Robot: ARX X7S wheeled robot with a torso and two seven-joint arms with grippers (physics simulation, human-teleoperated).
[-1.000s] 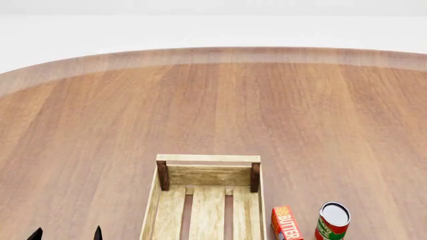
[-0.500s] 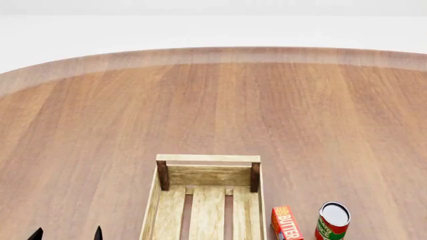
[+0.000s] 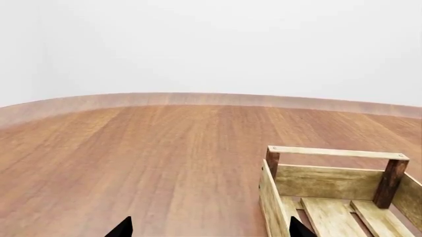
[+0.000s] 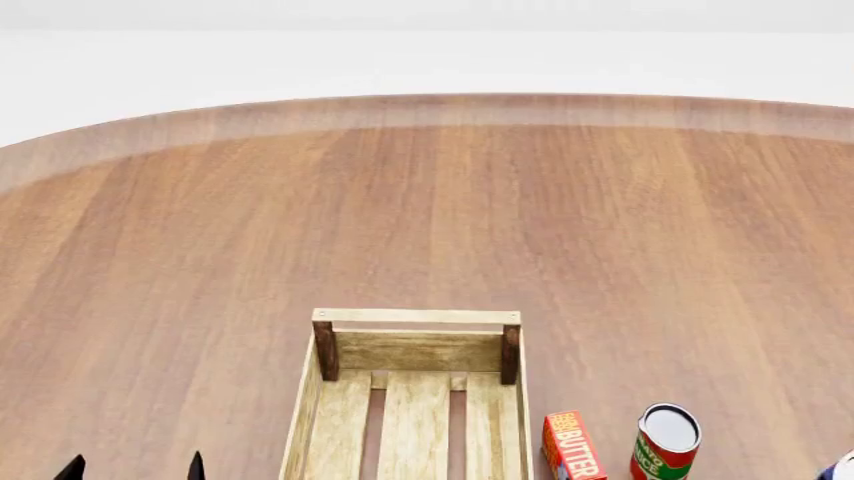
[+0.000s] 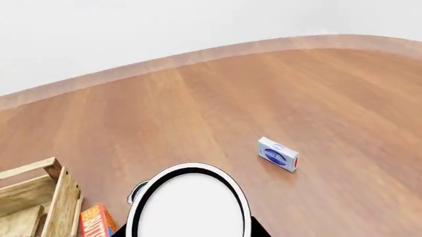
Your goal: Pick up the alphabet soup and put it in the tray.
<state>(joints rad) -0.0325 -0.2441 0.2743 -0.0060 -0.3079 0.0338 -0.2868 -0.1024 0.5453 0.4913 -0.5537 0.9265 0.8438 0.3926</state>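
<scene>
Right gripper: its fingertips show on both sides of a can, gripping it; a pale round lid fills the near part of the right wrist view.
Soup can [image 5: 191, 205]: probably that white-lidded can, right up against the right wrist camera; a sliver of something also shows at the near right edge of the tabletop in the head view.
Left gripper [image 4: 134, 467]: fingertips apart, nothing between them, by the near edge left of the crate.
Crate [image 4: 416, 317]: at the near edge, middle; the slats in view are bare.
Neighbours: butter box [image 4: 573, 446] and red-and-green can [image 4: 666, 441] stand just right of the crate.
Progress: can likely lifted or held; carrying it over and setting it in the crate remain.
</scene>
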